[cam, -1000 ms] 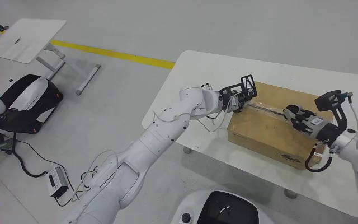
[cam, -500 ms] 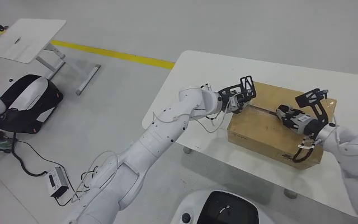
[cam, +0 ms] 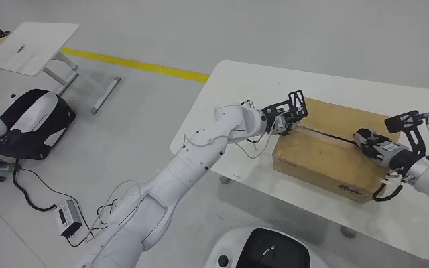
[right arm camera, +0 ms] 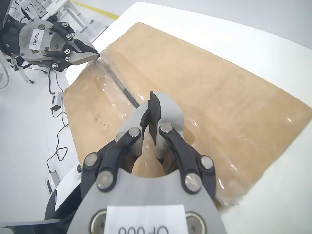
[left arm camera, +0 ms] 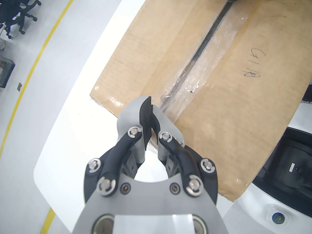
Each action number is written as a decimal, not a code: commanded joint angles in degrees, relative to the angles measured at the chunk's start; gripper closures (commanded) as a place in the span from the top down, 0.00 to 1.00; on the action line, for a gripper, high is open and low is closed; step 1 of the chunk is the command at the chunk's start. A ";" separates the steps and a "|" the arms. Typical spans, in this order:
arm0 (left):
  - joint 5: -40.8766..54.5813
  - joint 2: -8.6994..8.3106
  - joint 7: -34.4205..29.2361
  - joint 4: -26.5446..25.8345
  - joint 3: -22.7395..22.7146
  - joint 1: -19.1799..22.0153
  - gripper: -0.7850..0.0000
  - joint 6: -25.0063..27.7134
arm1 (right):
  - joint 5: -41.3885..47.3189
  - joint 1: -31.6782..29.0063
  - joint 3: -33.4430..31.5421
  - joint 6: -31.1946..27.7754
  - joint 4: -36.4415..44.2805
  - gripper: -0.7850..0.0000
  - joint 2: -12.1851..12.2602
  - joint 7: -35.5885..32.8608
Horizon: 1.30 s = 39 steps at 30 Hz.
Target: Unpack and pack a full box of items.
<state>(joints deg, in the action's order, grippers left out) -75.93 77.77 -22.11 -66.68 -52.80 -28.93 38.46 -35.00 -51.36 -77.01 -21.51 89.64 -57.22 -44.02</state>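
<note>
So the cardboard box (cam: 328,151) is sitting flat on the white desk (cam: 255,87), out around 3 o'clock in the top view. Both top flaps are folded down. The centre seam (left arm camera: 207,40) shows as a thin dark gap running the long way, roughly 9 to 3 across the lid. Wrinkly clear tape (left arm camera: 207,69) lies along both sides of it. There's a pen scribble (left arm camera: 251,63) on the flap nearer the robot.

The left gripper (left arm camera: 147,102) is parked at the box's 9 o'clock end with its fingers clenched tight together. The tips are right at the end of the seam on the top edge. Honestly can't tell if they're actually touching the tape or just barely off it.

The right gripper (right arm camera: 152,97) is over the lid toward the 3 o'clock end, lined up on the seam. Its fingers are pressed together too, pointing back along the seam at the other gripper.

Farther out, a yellow line (cam: 134,63) crosses the floor at about 10 o'clock from the desk.
</note>
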 commanded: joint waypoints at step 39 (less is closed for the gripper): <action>-1.34 -5.26 -1.28 -11.03 -16.41 -11.42 1.00 0.81 | 2.67 -1.08 4.56 -1.14 6.13 0.00 0.02 6.57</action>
<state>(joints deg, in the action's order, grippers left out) -77.42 72.71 -23.38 -77.48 -68.45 -39.82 39.39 -31.86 -53.20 -73.68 -22.72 96.26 -57.02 -37.78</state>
